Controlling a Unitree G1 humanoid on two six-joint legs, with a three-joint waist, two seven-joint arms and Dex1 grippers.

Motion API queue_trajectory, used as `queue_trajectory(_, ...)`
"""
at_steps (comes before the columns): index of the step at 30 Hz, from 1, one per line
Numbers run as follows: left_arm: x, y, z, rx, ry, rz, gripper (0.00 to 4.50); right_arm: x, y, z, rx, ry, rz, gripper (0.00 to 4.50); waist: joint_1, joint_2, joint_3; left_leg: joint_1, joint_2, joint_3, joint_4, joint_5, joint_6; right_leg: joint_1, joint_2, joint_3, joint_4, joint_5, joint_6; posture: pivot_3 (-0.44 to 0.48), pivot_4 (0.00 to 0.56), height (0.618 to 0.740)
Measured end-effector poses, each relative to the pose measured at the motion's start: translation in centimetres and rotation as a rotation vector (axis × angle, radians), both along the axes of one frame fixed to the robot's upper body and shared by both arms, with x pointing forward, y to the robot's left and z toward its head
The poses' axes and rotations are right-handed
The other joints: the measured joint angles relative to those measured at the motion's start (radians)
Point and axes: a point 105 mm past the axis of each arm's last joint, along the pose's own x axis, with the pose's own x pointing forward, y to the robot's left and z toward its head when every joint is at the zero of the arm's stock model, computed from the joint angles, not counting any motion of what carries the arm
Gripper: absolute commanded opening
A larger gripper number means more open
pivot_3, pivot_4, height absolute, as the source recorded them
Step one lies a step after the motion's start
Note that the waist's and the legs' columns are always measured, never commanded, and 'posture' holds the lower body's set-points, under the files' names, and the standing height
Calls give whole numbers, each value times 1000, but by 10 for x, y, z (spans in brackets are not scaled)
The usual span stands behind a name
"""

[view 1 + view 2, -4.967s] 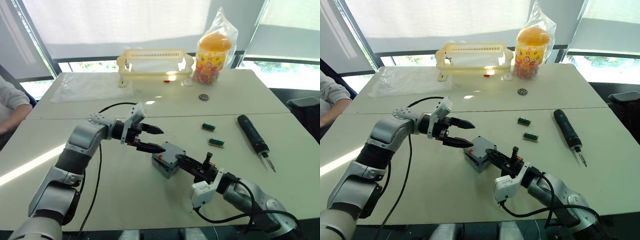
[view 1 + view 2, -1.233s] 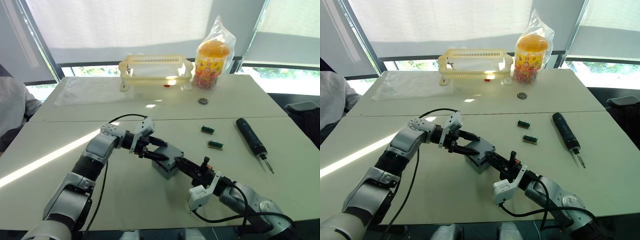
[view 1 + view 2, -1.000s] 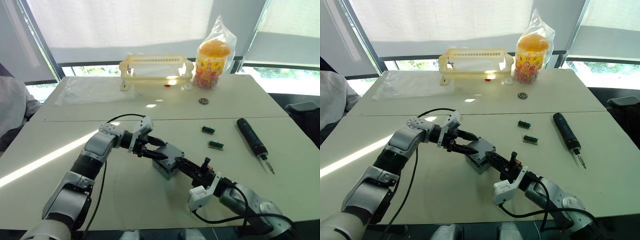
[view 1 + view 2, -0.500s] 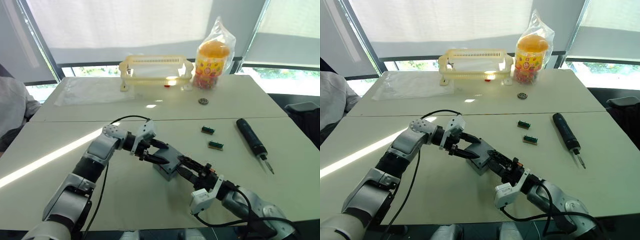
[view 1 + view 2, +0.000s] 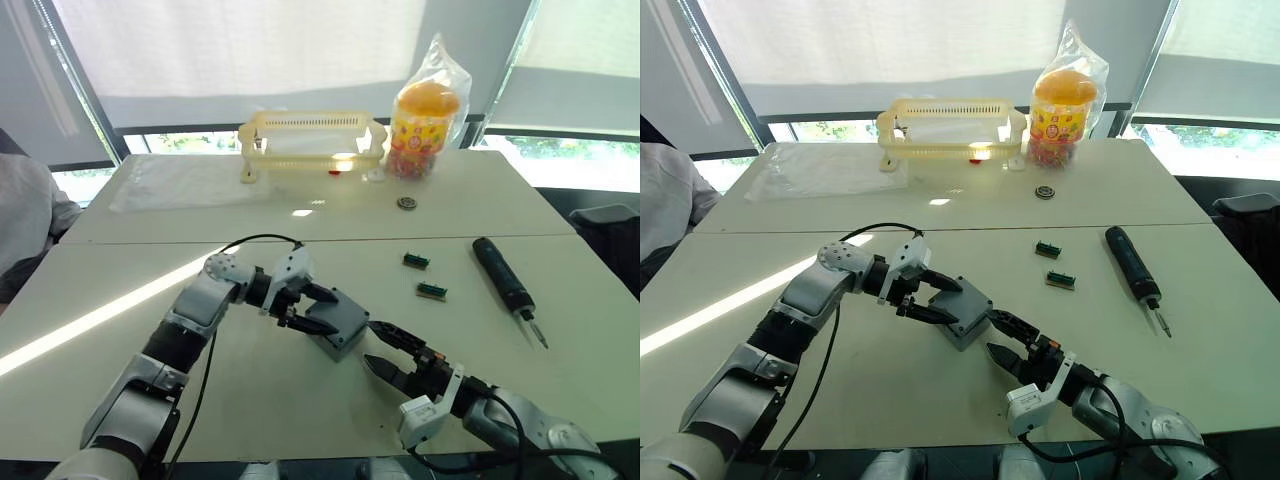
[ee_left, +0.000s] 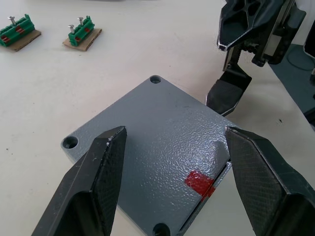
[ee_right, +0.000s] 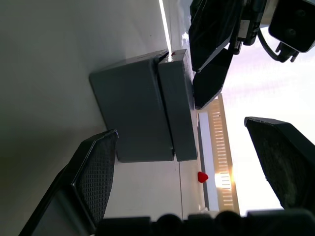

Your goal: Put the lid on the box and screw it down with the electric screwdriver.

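The flat blue-grey plastic lid point(image 6: 152, 157) sits on top of the small blue-grey plastic box point(image 7: 133, 118), which rests near the middle of the pale desk point(image 5: 150, 390). The left hand point(image 5: 312, 308) is partly open over the box's top, fingertips over the lid. The right hand point(image 5: 385, 350), also open and empty, hovers just beside the box on the robot's side. The long black pen-shaped electric screwdriver point(image 5: 505, 280) lies well apart, to the right of the box. It looks rigid, smooth and fairly light; I'd grip it around the thick barrel, leaving the thin metal bit free.
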Motion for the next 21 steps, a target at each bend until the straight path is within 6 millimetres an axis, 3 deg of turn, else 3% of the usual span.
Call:
queue_trajectory(5,-2,-2,2,-4,-9,-8,3182,1,-3,1,31,10,-24,4464,0,0,0,0,0,0,0,0,0,0,0,0,0,0,0,0,150,740)
queue_trajectory(13,-11,5,11,-11,74,2,3182,16,-24,23,144,-6,-134,4464,-1,0,2,-1,0,0,0,0,0,-2,0,0,0,0,0,0,150,740)
queue_trajectory(17,-13,19,38,-60,86,30,3182,16,-32,26,249,75,-180,4464,-2,0,7,-2,1,0,0,0,0,-2,0,0,0,0,0,0,150,740)
queue_trajectory(21,-2,30,66,-118,58,94,3182,21,-40,39,522,258,-274,4464,0,-1,10,-2,1,-1,0,0,0,-1,0,0,0,0,0,0,150,740)
